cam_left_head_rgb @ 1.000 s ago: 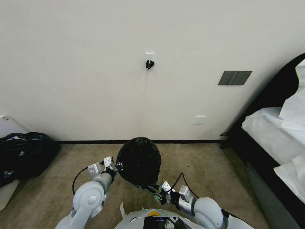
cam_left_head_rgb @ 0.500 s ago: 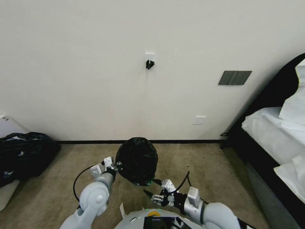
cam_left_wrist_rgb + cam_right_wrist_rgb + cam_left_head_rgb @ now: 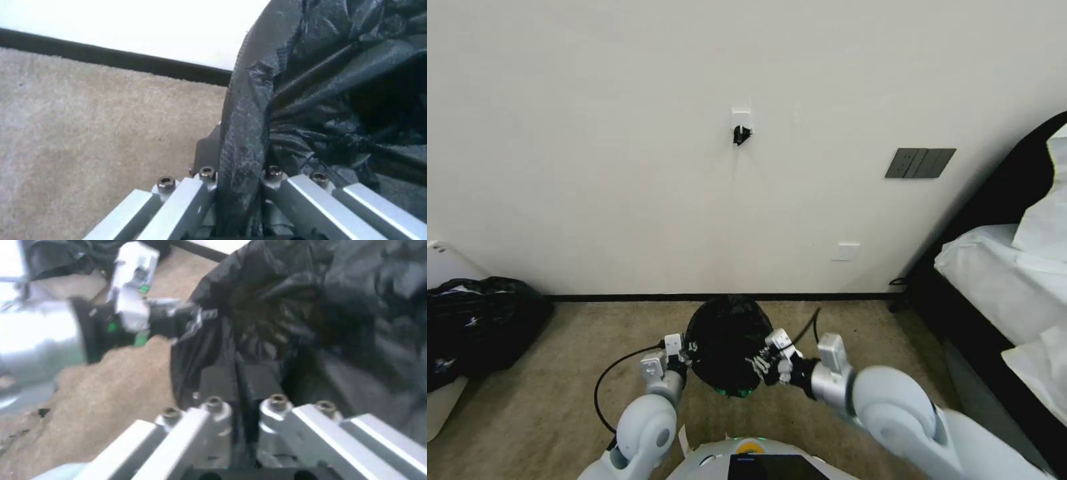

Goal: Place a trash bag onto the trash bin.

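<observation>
Between the two claws, the trash bag [image 3: 725,343] drapes over the trash bin, the left gripper [image 3: 686,348] and right gripper [image 3: 765,365] each pinching its rim, so fitting looks underway and next needs an even downward stretch.

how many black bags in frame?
2. A small bag sits mid-floor by the wall, pinched by the left pincer and the right pincer on opposite sides. A large bag lies on the far-left floor. More may be hidden.
</observation>
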### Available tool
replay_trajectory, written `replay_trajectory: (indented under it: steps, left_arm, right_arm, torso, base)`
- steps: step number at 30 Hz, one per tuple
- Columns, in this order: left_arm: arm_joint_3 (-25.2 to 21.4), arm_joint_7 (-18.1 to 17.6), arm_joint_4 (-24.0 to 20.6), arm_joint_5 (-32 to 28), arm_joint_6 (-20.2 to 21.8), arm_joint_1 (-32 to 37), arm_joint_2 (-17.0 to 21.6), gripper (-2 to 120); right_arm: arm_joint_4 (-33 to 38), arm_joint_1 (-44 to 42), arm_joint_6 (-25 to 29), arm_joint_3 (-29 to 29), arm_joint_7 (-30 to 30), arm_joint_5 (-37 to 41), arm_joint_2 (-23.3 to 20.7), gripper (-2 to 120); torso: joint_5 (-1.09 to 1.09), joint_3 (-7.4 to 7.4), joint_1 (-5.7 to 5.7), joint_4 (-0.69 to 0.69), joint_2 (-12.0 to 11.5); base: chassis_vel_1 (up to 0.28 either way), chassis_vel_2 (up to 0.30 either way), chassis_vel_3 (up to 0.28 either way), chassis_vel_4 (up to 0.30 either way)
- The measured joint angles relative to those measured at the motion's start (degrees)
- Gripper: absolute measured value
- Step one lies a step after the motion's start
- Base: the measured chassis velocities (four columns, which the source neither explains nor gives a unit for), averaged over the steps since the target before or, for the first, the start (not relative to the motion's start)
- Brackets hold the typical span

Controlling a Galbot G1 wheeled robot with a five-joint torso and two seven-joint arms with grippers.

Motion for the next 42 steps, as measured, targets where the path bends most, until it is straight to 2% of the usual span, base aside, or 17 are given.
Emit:
replay_trajectory:
  steps: [2,3,5,6,9,10,14,19,28,42]
  left_arm:
    - [1.6,0.1,0.4,2.7,-0.2,0.1,-0.9,2]
    - [1.6,0.1,0.4,2.7,-0.2,0.1,-0.9,2]
    - [2.8,0.1,1.2,4.5,-0.4,0.0,-1.7,2]
    - [2.8,0.1,1.2,4.5,-0.4,0.0,-1.7,2]
    - [4.2,0.0,1.9,6.4,-0.6,-0.1,-2.4,2]
    - [4.2,0.0,1.9,6.4,-0.6,-0.1,-2.4,2]
    - [5.4,0.0,2.8,8.9,-0.8,-0.4,-2.6,2]
    - [6.4,0.0,4.0,10.3,-0.9,-1.1,-2.9,2]
    - [7.5,-0.1,4.2,10.6,-0.9,-2.2,-3.1,2]
    - [8.4,0.0,4.3,11.5,-0.7,-2.9,-3.5,2]
  right_arm:
    - [-4.0,10.1,0.0,-8.0,4.2,3.2,-0.2,0]
    - [-4.0,10.1,0.0,-8.0,4.2,3.2,-0.2,0]
    - [-7.9,16.1,0.0,-14.3,7.4,3.6,0.4,0]
    - [-7.9,16.1,0.0,-14.3,7.4,3.6,0.4,0]
    - [-13.3,20.9,0.0,-20.2,10.8,2.5,1.7,0]
    - [-13.3,20.9,0.0,-20.2,10.8,2.5,1.7,0]
    - [-18.1,24.6,0.1,-26.1,14.0,1.3,3.1,0]
    - [-21.2,26.5,0.2,-30.3,16.1,1.1,4.9,0]
    - [-25.2,28.0,0.3,-34.4,17.9,0.4,8.4,0]
    - [-32.7,29.5,0.3,-38.1,19.4,-5.0,13.8,0]
  torso:
    - [-0.01,0.0,0.0,0.03,0.0]
    - [-0.01,0.0,0.0,0.03,0.0]
    - [-0.02,0.0,0.0,0.03,0.0]
    - [-0.02,0.0,0.0,0.03,0.0]
    - [-0.01,0.0,0.0,0.02,0.0]
    - [-0.01,0.0,0.0,0.02,0.0]
    - [-0.01,0.0,0.0,0.01,0.0]
    - [-0.02,0.0,0.0,0.01,0.0]
    - [-0.02,0.0,0.0,0.02,0.0]
    - [-0.01,0.0,0.0,0.02,0.0]
  base:
    - [0.0,0.0,0.0,0.0]
    - [0.0,0.0,0.0,0.0]
    - [0.0,0.0,0.0,0.0]
    - [0.0,0.0,0.0,0.0]
    - [0.0,0.0,0.0,0.0]
    - [0.0,0.0,0.0,0.0]
    - [0.0,0.0,0.0,0.0]
    - [0.0,0.0,0.0,0.0]
    - [0.0,0.0,0.0,0.0]
    - [0.0,0.0,0.0,0.0]
